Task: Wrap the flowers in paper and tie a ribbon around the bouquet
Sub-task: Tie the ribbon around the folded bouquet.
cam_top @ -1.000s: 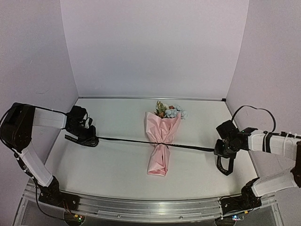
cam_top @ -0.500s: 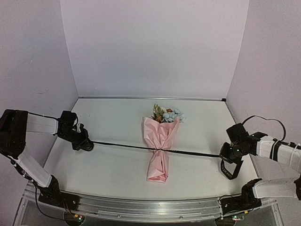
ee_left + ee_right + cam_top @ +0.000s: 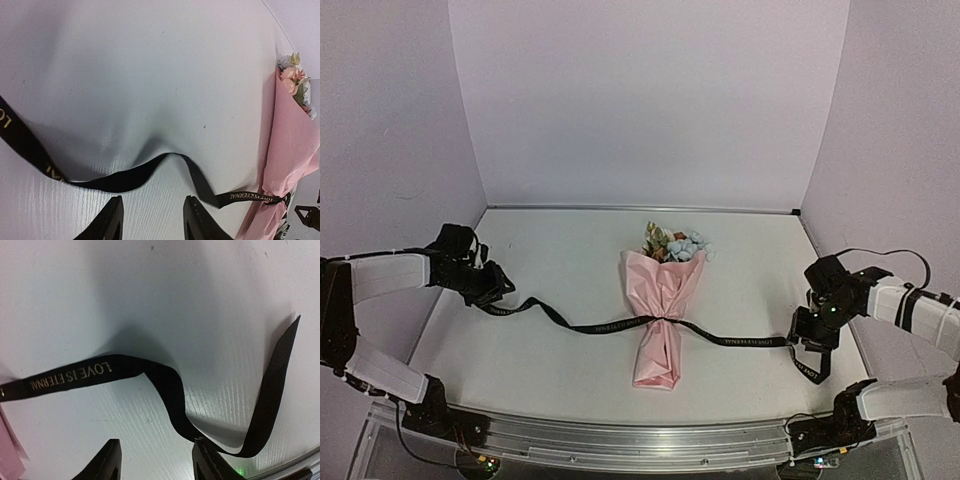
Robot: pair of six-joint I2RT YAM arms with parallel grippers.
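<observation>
we judge the task still under way — the flowers (image 3: 678, 240) sit wrapped in the paper (image 3: 658, 345) as a bouquet (image 3: 662, 290) lying mid-way across the table (image 3: 570, 375), and the ribbon (image 3: 605, 325) is cinched round its waist with both tails slack, though we cannot tell how sound the knot is. the left gripper (image 3: 152, 220) has its fingers spread around nothing, the ribbon lying just ahead of them. the right gripper (image 3: 157, 460) is likewise parted and empty — a tail curls close by one finger.
</observation>
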